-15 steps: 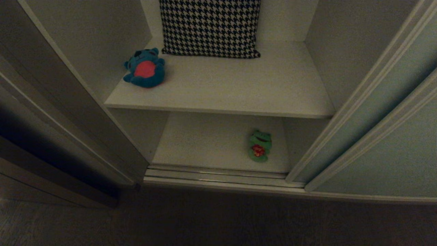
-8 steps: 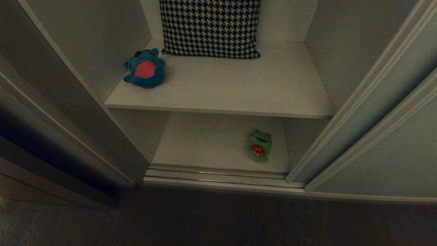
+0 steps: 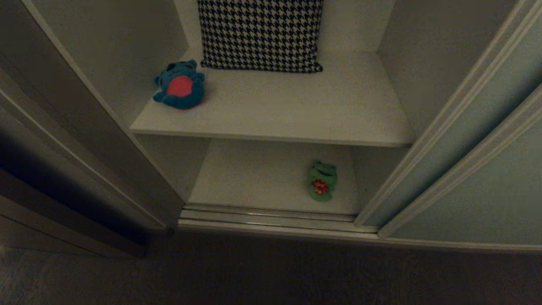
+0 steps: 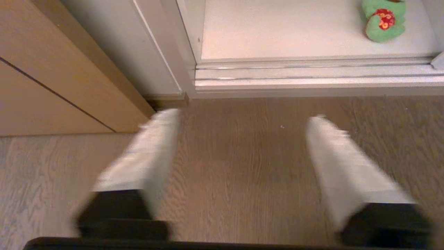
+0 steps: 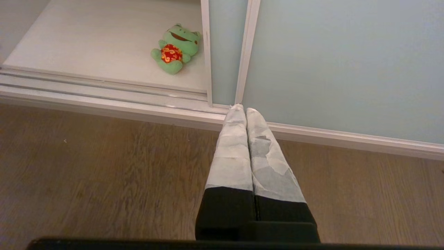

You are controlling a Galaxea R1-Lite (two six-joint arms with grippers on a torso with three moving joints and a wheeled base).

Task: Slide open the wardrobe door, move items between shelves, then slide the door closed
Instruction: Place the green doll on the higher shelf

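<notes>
Sliding wardrobe door (image 3: 478,169) is seen pushed over to the right, stacked beside its twin, and the left half of the wardrobe is laid open. On the upper shelf (image 3: 296,110) the blue plush toy (image 3: 180,84) is found lying on its back near the left wall, red belly up, with the houndstooth pillow (image 3: 260,31) propped against the rear wall just beside it. On the lower shelf (image 3: 254,178) the green frog (image 3: 322,181) is set toward the right, close to the door's edge and just behind the floor track (image 3: 266,216). A light tan wood side panel (image 3: 63,161) is seen at the left of the opening. Neither arm is caught by the head camera. Low over the wooden floor (image 4: 236,166) in front of the track, the left gripper (image 4: 242,118) is shown with its fingers (image 4: 152,149) spread well apart and nothing between them; the fingers are blurred, so their exact gap is hard to judge. The right gripper (image 5: 241,109) is held low too, its tips pointed at the base of the door panels, fingers pressed flat together and nothing gripped.
</notes>
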